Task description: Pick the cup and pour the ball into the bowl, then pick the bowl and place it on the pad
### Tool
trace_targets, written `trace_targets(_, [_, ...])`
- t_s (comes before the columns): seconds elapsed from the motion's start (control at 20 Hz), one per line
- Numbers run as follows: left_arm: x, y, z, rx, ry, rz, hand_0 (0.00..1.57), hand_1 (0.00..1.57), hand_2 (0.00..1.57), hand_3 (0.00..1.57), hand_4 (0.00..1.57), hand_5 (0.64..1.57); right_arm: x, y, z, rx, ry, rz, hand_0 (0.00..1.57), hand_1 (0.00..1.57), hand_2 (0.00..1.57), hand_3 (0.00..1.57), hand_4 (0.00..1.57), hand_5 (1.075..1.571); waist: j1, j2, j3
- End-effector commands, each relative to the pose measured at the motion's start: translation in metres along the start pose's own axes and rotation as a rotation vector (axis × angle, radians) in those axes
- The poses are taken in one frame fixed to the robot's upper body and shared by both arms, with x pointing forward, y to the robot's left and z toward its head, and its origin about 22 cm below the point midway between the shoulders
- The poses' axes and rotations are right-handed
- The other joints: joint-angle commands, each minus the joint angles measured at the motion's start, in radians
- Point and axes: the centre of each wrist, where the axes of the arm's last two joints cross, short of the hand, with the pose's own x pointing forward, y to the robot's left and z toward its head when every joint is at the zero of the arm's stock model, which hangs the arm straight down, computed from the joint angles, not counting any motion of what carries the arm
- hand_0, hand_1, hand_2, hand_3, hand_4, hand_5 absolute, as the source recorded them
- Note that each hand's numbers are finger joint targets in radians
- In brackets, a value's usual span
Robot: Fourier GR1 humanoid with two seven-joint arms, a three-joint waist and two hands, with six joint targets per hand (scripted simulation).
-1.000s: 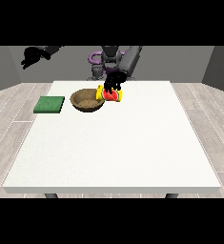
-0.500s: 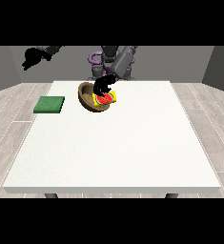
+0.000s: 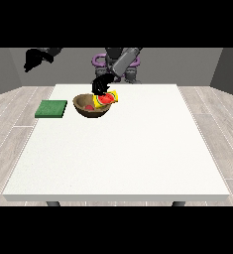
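Tipping over the brown bowl (image 3: 90, 106), a red-and-yellow cup (image 3: 107, 98).

Hand at view's right (image 3: 102, 86) lowered, curled — other hand (image 3: 34, 58) raised

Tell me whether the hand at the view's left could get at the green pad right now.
Probably yes. That hand hangs raised beyond the table's far left corner, holding nothing visible, and the green pad lies bare near that edge, apart from the bowl.

The table (image 3: 118, 149) is viewed from across it, slightly above, facing the robot (image 3: 120, 62), which is seen small at the top.
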Motion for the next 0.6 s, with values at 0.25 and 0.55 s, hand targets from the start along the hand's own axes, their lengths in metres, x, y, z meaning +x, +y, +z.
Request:
trace_targets(0.25, [0.016, 0.062, -0.025, 0.133, -0.096, -0.022, 1.53, 1.53, 1.57, 1.57, 1.49, 1.202, 0.075, -0.045, -0.038, 0.273, -0.111, 0.197, 0.00, 0.00, 0.38, 0.66, 0.58, 1.565, 0.135, 0.042, -0.0003])
trace_targets(0.55, [-0.012, 0.114, -0.055, 0.260, -0.022, 0.289, 1.48, 1.48, 1.57, 1.57, 1.41, 1.315, 0.075, -0.089, -0.026, 0.171, -0.043, 0.246, 0.00, 0.00, 0.36, 0.64, 0.56, 1.565, 0.273, 0.013, -0.0012])
